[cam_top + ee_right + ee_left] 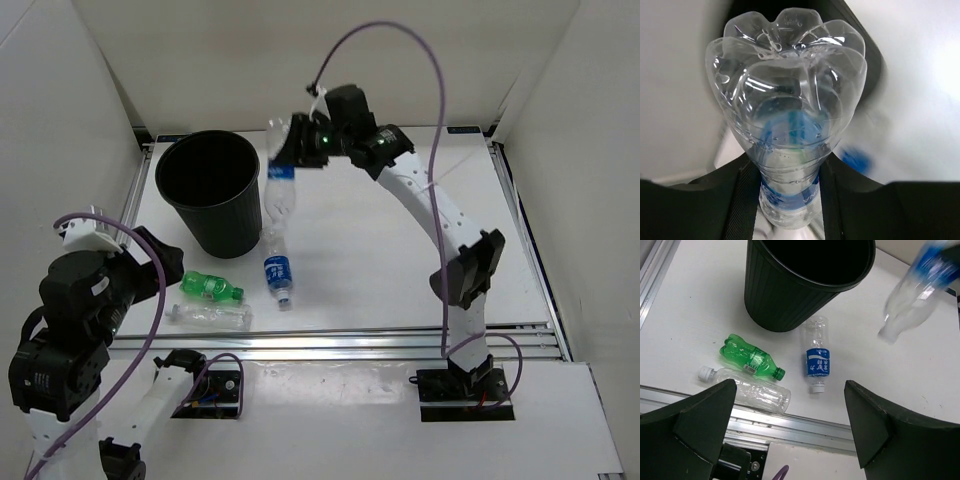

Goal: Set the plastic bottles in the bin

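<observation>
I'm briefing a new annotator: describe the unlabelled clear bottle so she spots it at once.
Find the black bin on the left. In front of it, the unlabelled clear bottle lies closest to the front rail, right beside the green bottle. Unlike its neighbours, it is colourless with no label.

I note a matte white table [350, 285] enclosed by a plain white back wall [250, 60] and white side panels [50, 120], with an aluminium rail [380, 342] along its near edge, under even, diffuse light.
</observation>
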Motion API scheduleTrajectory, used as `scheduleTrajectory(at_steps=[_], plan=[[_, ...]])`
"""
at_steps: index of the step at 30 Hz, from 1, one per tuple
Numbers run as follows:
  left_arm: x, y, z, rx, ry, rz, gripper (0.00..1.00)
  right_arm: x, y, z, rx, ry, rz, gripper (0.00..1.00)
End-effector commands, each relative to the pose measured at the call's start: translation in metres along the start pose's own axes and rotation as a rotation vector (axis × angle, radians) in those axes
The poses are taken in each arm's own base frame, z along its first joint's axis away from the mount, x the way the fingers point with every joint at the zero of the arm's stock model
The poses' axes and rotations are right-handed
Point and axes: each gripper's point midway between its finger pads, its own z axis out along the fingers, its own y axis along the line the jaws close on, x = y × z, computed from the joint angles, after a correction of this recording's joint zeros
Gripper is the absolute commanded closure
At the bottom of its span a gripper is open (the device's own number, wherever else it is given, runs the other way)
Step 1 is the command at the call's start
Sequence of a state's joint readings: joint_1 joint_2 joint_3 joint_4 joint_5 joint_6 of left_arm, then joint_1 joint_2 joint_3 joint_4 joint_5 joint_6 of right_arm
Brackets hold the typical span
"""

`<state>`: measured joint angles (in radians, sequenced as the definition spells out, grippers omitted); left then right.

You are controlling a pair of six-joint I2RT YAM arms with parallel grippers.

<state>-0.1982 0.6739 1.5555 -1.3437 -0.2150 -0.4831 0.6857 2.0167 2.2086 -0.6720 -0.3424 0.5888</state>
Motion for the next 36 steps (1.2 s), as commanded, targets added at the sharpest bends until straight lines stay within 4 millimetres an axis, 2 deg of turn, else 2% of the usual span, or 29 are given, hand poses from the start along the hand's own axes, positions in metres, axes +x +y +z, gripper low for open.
scheduleTrajectory(at_steps=[1, 2, 3, 4, 5, 6, 10, 11, 13, 15, 17, 18, 19, 20, 21, 22, 23, 24, 25, 26, 27, 28, 29, 30, 31, 32, 34, 35, 36], plan=[[0.014, -0.001, 0.000, 0.002, 0.091, 0.033, 0.00, -0.058, 0.085, -0.054, -0.068, -0.266, -0.097, 0.83], [0.014, 0.000, 0.000, 0.003, 0.091, 0.045, 0.00, -0.063, 0.091, -0.055, -0.095, -0.283, -0.097, 0.83], [0.011, -0.001, 0.001, 0.004, 0.089, 0.056, 0.00, -0.077, 0.106, -0.055, -0.162, -0.339, -0.127, 0.83], [0.011, -0.003, -0.003, 0.014, 0.090, 0.055, 0.00, -0.075, 0.115, -0.052, -0.196, -0.344, -0.153, 0.83], [0.009, -0.003, -0.002, 0.014, 0.091, 0.064, 0.00, -0.080, 0.110, -0.035, -0.195, -0.355, -0.197, 0.83], [0.011, -0.007, -0.003, 0.039, 0.103, 0.072, 0.00, -0.083, 0.121, -0.031, -0.224, -0.381, -0.236, 0.83], [0.011, -0.014, -0.006, 0.073, 0.110, 0.060, 0.00, -0.105, 0.152, -0.025, -0.302, -0.532, -0.325, 0.82], [0.012, -0.016, -0.007, 0.084, 0.117, 0.051, 0.00, -0.108, 0.144, -0.011, -0.285, -0.547, -0.336, 0.80], [0.014, -0.020, -0.008, 0.106, 0.128, 0.039, 0.00, -0.123, 0.151, -0.011, -0.285, -0.633, -0.354, 0.80], [0.015, -0.022, -0.006, 0.112, 0.141, 0.051, 0.00, -0.130, 0.148, -0.006, -0.272, -0.670, -0.365, 0.79], [0.010, -0.025, -0.011, 0.133, 0.120, 0.058, 0.00, -0.138, 0.146, -0.008, -0.249, -0.715, -0.395, 0.72], [0.006, -0.024, -0.010, 0.119, 0.114, 0.058, 0.00, -0.146, 0.153, -0.022, -0.243, -0.760, -0.439, 0.65], [0.006, -0.023, -0.009, 0.111, 0.110, 0.058, 0.00, -0.151, 0.159, -0.034, -0.244, -0.789, -0.473, 0.31], [0.005, -0.021, -0.009, 0.100, 0.105, 0.059, 0.00, -0.160, 0.181, -0.077, -0.272, -0.854, -0.503, 0.04], [0.005, -0.021, -0.009, 0.099, 0.105, 0.048, 0.00, -0.172, 0.211, -0.151, -0.298, -0.972, -0.523, 0.00], [0.004, -0.019, -0.011, 0.095, 0.093, 0.047, 0.00, -0.175, 0.209, -0.152, -0.285, -0.981, -0.514, 0.00], [0.005, -0.016, -0.008, 0.075, 0.095, 0.049, 0.00, -0.177, 0.246, -0.258, -0.360, -1.145, -0.522, 0.00], [0.004, -0.014, -0.010, 0.068, 0.081, 0.048, 0.00, -0.172, 0.238, -0.265, -0.332, -1.146, -0.504, 0.00], [0.005, -0.010, -0.011, 0.054, 0.075, 0.039, 0.00, -0.165, 0.247, -0.338, -0.338, -1.262, -0.489, 0.00], [0.002, -0.005, -0.010, 0.022, 0.059, 0.027, 0.00, -0.170, 0.224, -0.346, -0.229, -1.294, -0.407, 0.00], [0.002, -0.003, -0.008, 0.013, 0.046, 0.013, 0.00, -0.164, 0.186, -0.327, -0.115, -1.173, -0.326, 0.00], [0.003, 0.000, -0.011, 0.007, 0.034, 0.011, 0.00, -0.172, 0.174, -0.333, -0.072, -1.198, -0.316, 0.00], [0.005, 0.002, -0.005, -0.008, 0.036, 0.002, 0.00, -0.156, 0.123, -0.298, 0.055, -1.024, -0.205, 0.00], [0.006, 0.002, -0.006, -0.003, 0.026, 0.000, 0.00, -0.128, 0.119, -0.274, 0.009, -0.863, -0.228, 0.00], [0.005, 0.001, -0.005, 0.004, 0.013, -0.012, 0.00, -0.087, 0.075, -0.212, 0.070, -0.645, -0.193, 0.01], [0.006, 0.002, -0.006, 0.009, 0.003, -0.015, 0.00, -0.045, 0.050, -0.181, 0.081, -0.474, -0.103, 0.04], [0.011, 0.005, -0.001, -0.007, 0.007, -0.022, 0.00, 0.028, 0.025, -0.143, 0.016, -0.235, -0.008, 0.07], [0.012, 0.009, -0.001, -0.019, 0.000, -0.022, 0.00, 0.093, -0.012, -0.104, 0.015, -0.063, 0.072, 0.09], [0.013, 0.010, 0.001, -0.031, 0.003, -0.032, 0.00, 0.119, -0.019, -0.100, 0.002, -0.020, 0.112, 0.09]])
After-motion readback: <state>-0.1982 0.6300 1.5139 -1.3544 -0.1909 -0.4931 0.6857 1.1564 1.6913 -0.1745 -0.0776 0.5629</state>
